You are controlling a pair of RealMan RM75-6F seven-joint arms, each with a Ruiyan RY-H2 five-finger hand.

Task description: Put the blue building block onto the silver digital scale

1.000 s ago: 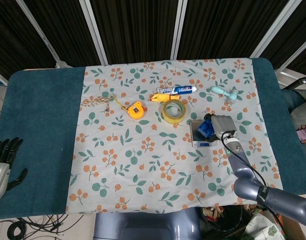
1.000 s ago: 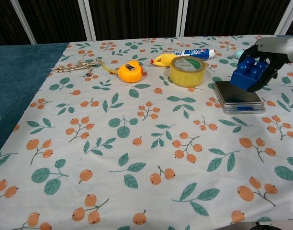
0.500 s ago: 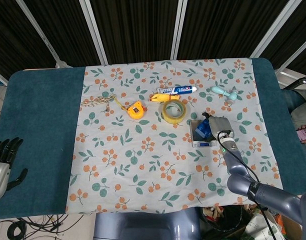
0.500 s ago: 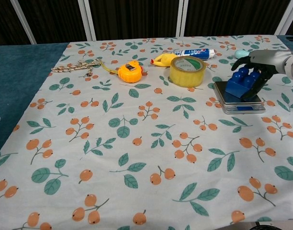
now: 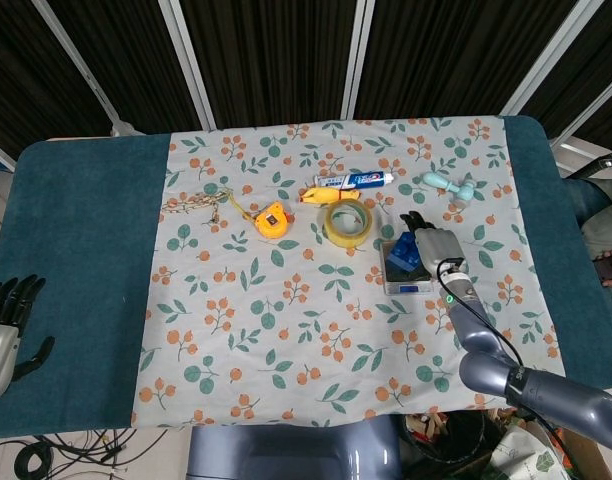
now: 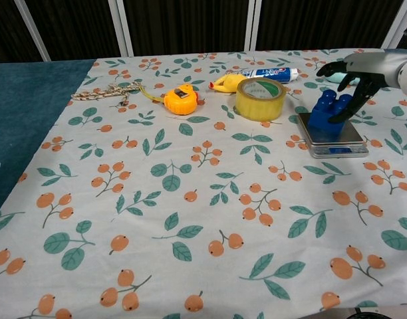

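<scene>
Release phase. The left hand (image 5: 4,322) rests at the near left counter (image 5: 76,250) edge, fingers apart and holding nothing. Farther in, on the right, the blue building block (image 6: 322,111) stands on the platform of the silver digital scale (image 6: 332,137), toward its left rear corner. The right hand (image 6: 353,74) hovers just above and behind the block with fingers spread; whether a fingertip touches the block cannot be told. To finish well, the fingers should open fully and the hand should lift straight up and away, so that no finger drags the block off the platform or tips it. Beyond lie the tape roll (image 6: 260,98) and toothpaste tube (image 6: 270,74). Compared with half a second earlier, the fingers have opened from around the block, which now sits more upright and nearer the platform's left edge.
</scene>
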